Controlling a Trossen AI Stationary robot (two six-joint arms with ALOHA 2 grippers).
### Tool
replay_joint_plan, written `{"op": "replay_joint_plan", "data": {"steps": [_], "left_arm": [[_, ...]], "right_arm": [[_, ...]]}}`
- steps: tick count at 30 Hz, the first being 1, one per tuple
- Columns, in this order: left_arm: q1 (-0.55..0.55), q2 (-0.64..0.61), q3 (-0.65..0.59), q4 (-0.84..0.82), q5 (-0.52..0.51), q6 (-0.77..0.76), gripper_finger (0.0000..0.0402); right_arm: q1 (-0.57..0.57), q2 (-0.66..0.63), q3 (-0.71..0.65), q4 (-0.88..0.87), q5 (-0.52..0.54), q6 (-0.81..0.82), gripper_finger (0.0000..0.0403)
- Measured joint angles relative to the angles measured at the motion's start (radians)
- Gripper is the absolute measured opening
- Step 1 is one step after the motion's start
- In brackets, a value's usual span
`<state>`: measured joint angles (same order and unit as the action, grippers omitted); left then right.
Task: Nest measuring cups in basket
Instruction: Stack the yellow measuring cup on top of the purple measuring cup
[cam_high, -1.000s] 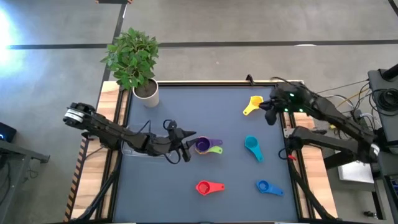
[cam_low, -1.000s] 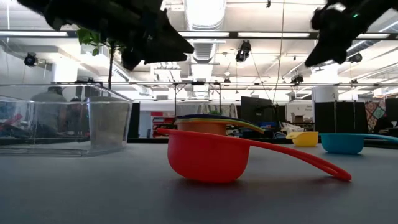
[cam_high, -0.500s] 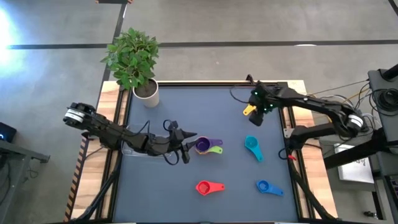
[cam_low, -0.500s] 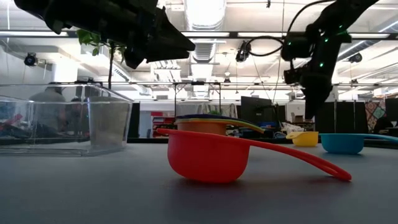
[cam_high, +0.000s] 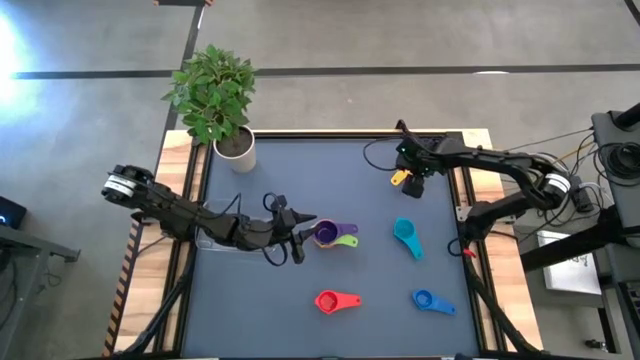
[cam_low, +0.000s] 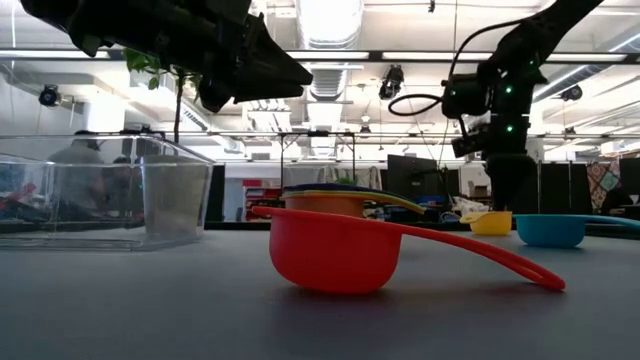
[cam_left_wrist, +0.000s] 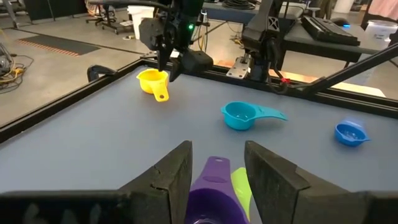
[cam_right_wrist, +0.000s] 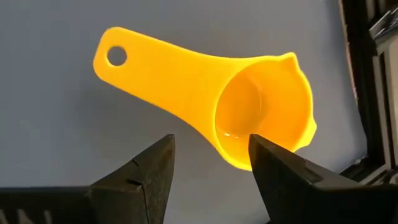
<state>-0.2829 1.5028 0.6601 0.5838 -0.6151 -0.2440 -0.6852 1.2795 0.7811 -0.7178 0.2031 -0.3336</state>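
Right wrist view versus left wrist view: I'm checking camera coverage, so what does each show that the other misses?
Only the right wrist view shows the right gripper from its own side, fingers open over the rim of the yellow cup, with the hole in its handle.

Only the left wrist view shows the left gripper part open above the purple cup, the green cup beside it, plus the teal cup and blue cup.

Both show the yellow cup on the table.
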Motion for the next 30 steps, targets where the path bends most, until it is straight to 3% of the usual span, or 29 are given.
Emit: {"op": "replay_joint_plan", "data": {"steps": [6,13,16,20,22,30], "left_arm": [[0.0,0.0,0.0,-0.001,0.0,0.0,0.0129],[0.0,0.0,0.0,-0.001,0.013,-0.004,0.0129],[0.0,0.0,0.0,-0.001,0.014,-0.004,0.0129],[0.0,0.0,0.0,-0.001,0.016,-0.004,0.0129],[0.0,0.0,0.0,-0.001,0.016,-0.005,0.0129],[0.0,0.0,0.0,-0.002,0.016,-0.005,0.0129]], "right_arm": [[-0.014,0.046,0.0,0.032,-0.029,-0.032,0.0194],[-0.016,0.186,0.021,0.05,-0.044,-0.014,0.0176],[-0.016,0.231,0.053,0.034,-0.047,0.011,0.0142],[-0.011,0.253,0.078,0.043,-0.05,0.032,0.0057],[-0.009,0.244,0.087,0.055,-0.045,0.041,0.0022],[0.066,0.067,0.109,0.039,-0.05,0.058,0.001]]}}
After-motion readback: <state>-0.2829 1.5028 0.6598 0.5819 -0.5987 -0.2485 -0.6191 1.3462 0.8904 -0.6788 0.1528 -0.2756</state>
